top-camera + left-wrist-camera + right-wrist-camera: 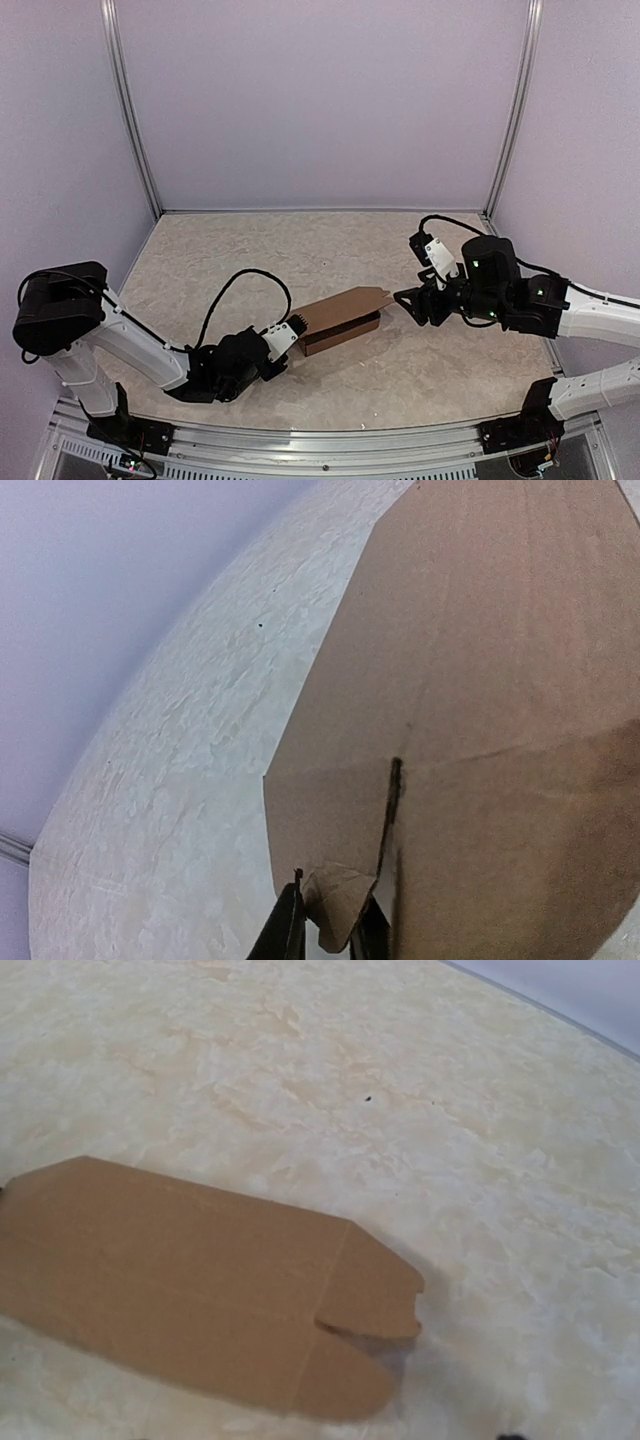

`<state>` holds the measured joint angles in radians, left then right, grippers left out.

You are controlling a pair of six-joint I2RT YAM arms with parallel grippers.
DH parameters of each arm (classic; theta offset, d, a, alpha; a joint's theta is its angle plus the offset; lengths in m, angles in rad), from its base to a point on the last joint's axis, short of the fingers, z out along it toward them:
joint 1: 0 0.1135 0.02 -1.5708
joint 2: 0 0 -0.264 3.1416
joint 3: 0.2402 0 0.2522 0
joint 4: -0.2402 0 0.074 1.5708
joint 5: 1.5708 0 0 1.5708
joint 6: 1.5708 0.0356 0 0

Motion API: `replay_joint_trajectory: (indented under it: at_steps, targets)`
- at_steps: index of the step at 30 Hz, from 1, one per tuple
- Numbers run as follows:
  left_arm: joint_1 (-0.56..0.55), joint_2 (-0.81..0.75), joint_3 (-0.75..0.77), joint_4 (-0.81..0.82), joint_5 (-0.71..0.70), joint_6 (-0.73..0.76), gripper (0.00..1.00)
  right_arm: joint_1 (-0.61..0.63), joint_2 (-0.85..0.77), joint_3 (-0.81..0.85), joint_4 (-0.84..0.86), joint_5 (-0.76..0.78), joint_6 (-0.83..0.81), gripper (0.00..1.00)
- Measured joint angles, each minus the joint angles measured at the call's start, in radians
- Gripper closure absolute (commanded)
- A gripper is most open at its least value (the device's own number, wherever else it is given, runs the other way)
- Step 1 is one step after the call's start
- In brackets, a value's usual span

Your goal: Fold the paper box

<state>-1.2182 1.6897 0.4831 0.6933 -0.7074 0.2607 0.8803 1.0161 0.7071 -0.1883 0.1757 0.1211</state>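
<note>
A beige, marbled tabletop [420,370] lies in soft even light, boxed in by plain pale lilac walls [320,100], with slim metal posts [130,110] at the back corners.

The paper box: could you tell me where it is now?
Top view: the paper box lies centrally between the tools, its left end pinched by the left tool, the right tool open just beyond its right end.

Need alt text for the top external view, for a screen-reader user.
A plain brown cardboard die-cut box, partly folded with one panel raised, lies mid-table on a mottled beige tabletop. The left gripper pinches its left end; the right gripper, jaws open, hovers just off its right end. Pale lilac walls surround the table.
</note>
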Motion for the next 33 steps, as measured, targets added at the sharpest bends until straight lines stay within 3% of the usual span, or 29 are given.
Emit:
replay_joint_trajectory:
  at_steps: [6, 18, 25, 33]
  targets:
    - [0.0, 0.002, 0.0, 0.0, -0.008, 0.006, 1.0, 0.0, 0.0, -0.005, 0.001, 0.0, 0.005, 0.28]
    - [0.005, -0.129, 0.0, -0.121, 0.055, 0.021, 1.0, -0.013, 0.011, -0.01, 0.004, 0.023, 0.007, 0.28]
    - [0.055, -0.254, 0.011, -0.267, 0.163, 0.018, 1.0, -0.093, 0.02, -0.089, 0.101, -0.025, -0.016, 0.28]
    - [0.112, -0.293, 0.012, -0.377, 0.26, 0.011, 1.0, -0.144, 0.029, -0.187, 0.234, -0.104, -0.095, 0.28]
